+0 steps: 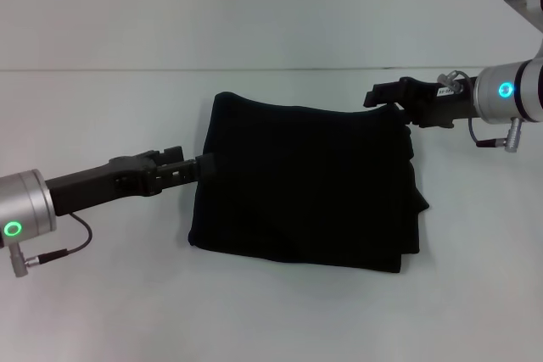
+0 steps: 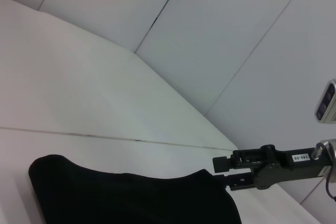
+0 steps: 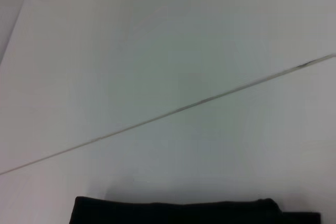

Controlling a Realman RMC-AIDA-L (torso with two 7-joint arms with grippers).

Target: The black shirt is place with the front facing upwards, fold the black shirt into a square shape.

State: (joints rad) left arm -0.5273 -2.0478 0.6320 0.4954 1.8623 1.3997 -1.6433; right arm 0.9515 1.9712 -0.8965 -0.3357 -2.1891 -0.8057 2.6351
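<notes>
The black shirt (image 1: 305, 184) lies on the white table (image 1: 102, 294), folded into a rough square with its plain black side up and layered edges along its right side. My left gripper (image 1: 204, 167) reaches in from the left and hovers above the middle of the shirt's left edge. At the shirt's far right corner my right gripper (image 1: 389, 101) stands open, just off the cloth. The left wrist view shows the shirt's far edge (image 2: 126, 198) and the right gripper (image 2: 227, 173) with a gap between its two fingers. Only a thin strip of the shirt (image 3: 178, 212) shows in the right wrist view.
White tabletop surrounds the shirt on all sides, and a thin seam line (image 1: 254, 69) runs across its far part. A pale wall (image 1: 254, 6) rises behind the table.
</notes>
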